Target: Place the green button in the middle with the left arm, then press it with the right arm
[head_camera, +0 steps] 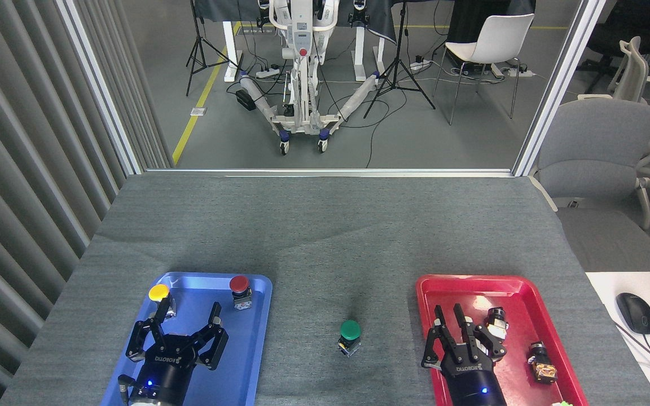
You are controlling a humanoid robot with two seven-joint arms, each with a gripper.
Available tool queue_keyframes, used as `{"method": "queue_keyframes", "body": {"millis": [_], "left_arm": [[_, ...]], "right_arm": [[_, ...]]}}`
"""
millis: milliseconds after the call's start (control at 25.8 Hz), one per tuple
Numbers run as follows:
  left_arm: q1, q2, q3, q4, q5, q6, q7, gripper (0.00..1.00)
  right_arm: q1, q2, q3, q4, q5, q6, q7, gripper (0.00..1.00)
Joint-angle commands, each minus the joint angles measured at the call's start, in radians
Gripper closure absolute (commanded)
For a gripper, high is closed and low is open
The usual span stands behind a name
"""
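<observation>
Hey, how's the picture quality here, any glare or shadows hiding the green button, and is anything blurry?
Head view: sharp throughout, no motion blur. The green button is evenly lit on the grey tablecloth, with only a soft shadow behind it. Mild glare sits on the red tray near its far rim and a sheen on the blue tray. Straight lines bow little; nothing is washed out.
</observation>
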Motion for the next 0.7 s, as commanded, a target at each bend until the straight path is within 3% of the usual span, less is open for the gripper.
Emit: {"method": "queue_keyframes", "body": {"millis": [0,464,658], "left_arm": [[-0.002,-0.002,-0.001,0.007,-0.001,0.000,0.000,0.01],[-0.043,0.009,-0.001,0.046,-0.001,-0.018,-0.002,0.01],[-0.079,0.008,-0.001,0.092,-0.003,-0.047,-0.002,0.01]], "right_arm": [[-0.002,-0.001,0.080,0.000,0.003,-0.031,0.009,1.00],[-0.026,0.019,0.231,0.006,0.035,-0.016,0.083,1.00],[-0.083,0.038,0.269,0.090,0.043,-0.017,0.090,1.00]]}}
